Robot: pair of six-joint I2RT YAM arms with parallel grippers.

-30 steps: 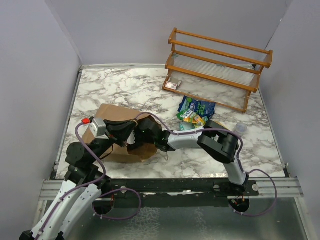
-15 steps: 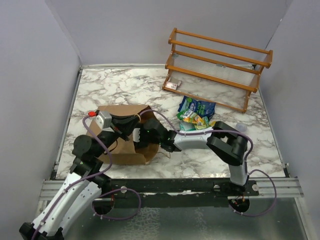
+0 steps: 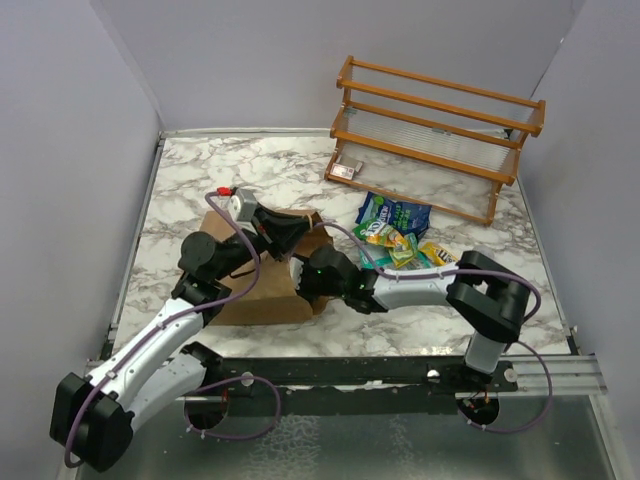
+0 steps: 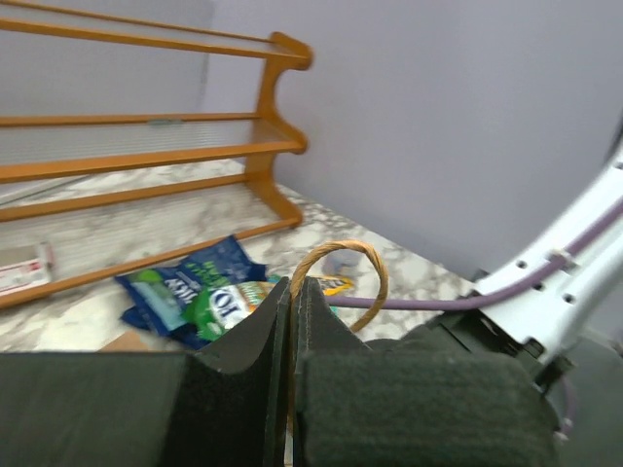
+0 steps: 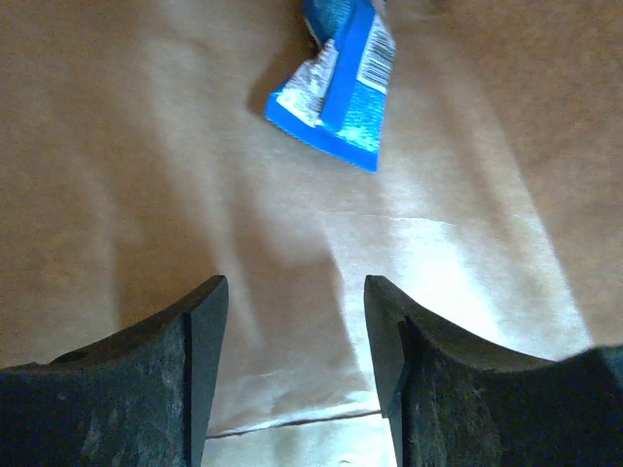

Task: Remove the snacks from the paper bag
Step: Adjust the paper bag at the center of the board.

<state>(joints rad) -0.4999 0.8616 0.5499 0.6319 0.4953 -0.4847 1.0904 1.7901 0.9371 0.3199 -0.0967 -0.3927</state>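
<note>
The blue packet (image 5: 343, 92) lay inside the paper bag (image 3: 270, 305), just ahead of the right gripper (image 5: 292, 292), whose jaws stood apart on nothing; it looked light, crinkly and slippery, best pinched by its crimped end seam; the left gripper (image 4: 292, 331) was clamped on the bag's handle (image 4: 343, 255); the packet's far end was cut off; any others inside were hidden.
</note>
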